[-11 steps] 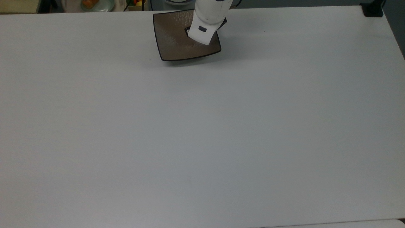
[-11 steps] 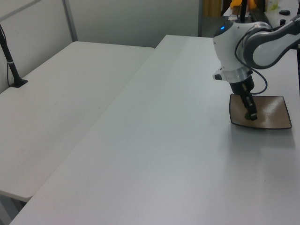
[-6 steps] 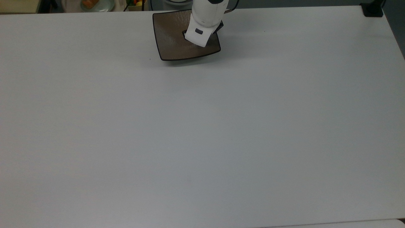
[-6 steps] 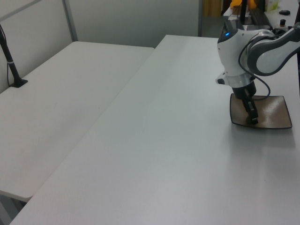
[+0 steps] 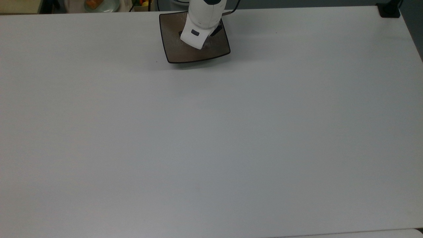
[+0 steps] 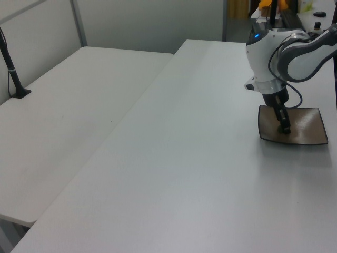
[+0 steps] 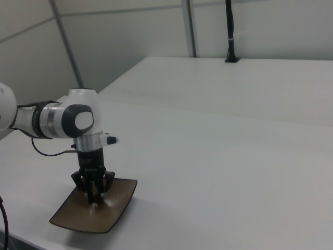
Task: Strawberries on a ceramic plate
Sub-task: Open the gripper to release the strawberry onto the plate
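Pincer: your pincer (image 7: 95, 197) points straight down over the brown square plate (image 7: 78, 219), its tip low above the plate's surface; in the left view it (image 6: 285, 128) hangs over the plate's (image 6: 308, 132) left half.
Grip: it is partly open, closed on a small thing that it holds.
Strawberry: a tiny reddish speck (image 7: 99, 198) sits right at the pincer's tip, over the plate; it is held between the fingers.
Plate edges: in the top view the plate (image 5: 211, 53) lies right at the far edge of the table (image 5: 211, 132), under the arm (image 5: 198, 29); its near rim and the corners at the top view's left and right are uncovered.
Open room: on the near side of the pincer you have wide, bare tabletop in the top view; beyond it the table ends at once.
Nearby: a round plate with orange food (image 5: 99, 5) lies off the table, well to the top view's left of the pincer; a black post (image 7: 229, 31) stands far away on the next table (image 6: 63, 121).
Hidden: the arm's white body covers the pincer's tip and the plate's middle in the top view.
Cut off: the arm's upper part leaves the top view's upper edge.
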You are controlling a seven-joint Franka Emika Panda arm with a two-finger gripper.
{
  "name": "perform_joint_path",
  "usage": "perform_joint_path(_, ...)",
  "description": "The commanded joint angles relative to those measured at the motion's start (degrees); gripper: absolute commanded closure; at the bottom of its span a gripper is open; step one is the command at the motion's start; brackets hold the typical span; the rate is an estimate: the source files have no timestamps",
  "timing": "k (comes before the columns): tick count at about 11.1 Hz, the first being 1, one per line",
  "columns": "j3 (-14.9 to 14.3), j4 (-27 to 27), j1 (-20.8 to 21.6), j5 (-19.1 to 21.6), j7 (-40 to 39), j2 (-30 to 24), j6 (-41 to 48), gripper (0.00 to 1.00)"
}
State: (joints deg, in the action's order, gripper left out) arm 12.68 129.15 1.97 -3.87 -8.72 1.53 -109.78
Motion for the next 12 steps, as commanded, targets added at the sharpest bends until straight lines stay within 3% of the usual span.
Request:
perform_joint_path(1, -0.5, 1.8, 0.0, -1.3, 0.7, -1.9, -0.4, 0.56)
perform_joint_path(2, -0.5, 1.8, 0.0, -1.3, 0.7, -1.9, -0.3, 0.38)
perform_joint_path(3, -0.5, 1.7, 0.0, -1.3, 0.7, -1.9, -0.3, 0.12)
perform_joint_path(4, -0.5, 1.7, 0.0, -1.3, 0.7, -1.9, -0.3, 0.01)
perform_joint_path(8, -0.6, -1.8, 0.1, -1.3, 0.8, -2.9, 1.0, 0.00)
perform_joint_path(12, -0.6, -16.6, 0.1, -1.1, 1.0, -2.8, 10.0, 0.00)
